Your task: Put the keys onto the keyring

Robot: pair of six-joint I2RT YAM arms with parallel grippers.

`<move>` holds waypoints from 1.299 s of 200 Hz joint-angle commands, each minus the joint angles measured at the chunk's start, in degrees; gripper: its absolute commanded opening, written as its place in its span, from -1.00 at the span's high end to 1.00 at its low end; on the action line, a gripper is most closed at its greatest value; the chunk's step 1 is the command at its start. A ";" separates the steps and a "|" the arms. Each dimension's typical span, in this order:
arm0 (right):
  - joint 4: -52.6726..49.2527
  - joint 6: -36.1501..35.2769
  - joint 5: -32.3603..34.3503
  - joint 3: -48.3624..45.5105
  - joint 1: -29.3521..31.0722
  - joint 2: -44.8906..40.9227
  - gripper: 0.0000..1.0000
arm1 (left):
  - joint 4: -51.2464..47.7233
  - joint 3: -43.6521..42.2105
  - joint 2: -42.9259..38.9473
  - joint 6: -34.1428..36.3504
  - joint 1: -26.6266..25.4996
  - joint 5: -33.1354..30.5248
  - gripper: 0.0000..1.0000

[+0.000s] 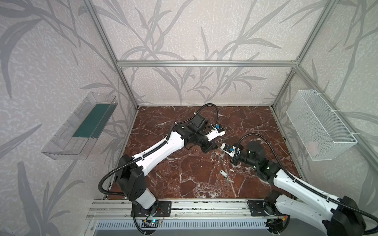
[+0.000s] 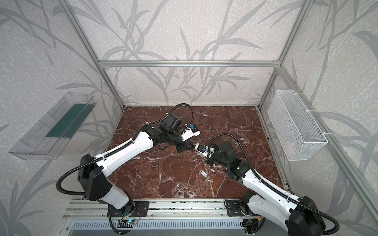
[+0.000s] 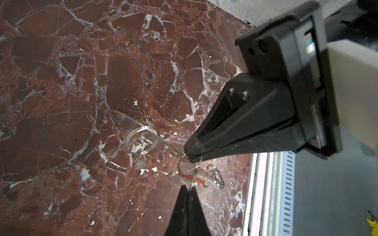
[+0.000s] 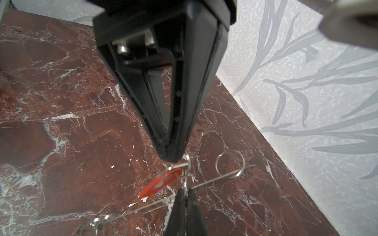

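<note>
The wrist views show what the top views hide. The left gripper and right gripper meet tip to tip, each with its jaws together, the left pinching the small ring of the red key, the right the keyring, over the table. The keyring, a wire loop on a thin strip, sits just beside the red key; I cannot tell whether they touch. Only the top views show the white key, lying on the table well apart from the red key, toward the arm bases.
</note>
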 commanded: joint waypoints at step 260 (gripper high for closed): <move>3.84 0.60 3.29 -0.53 1.44 -1.37 1.00 | 2.94 -0.33 -1.79 -3.09 -1.27 3.72 1.00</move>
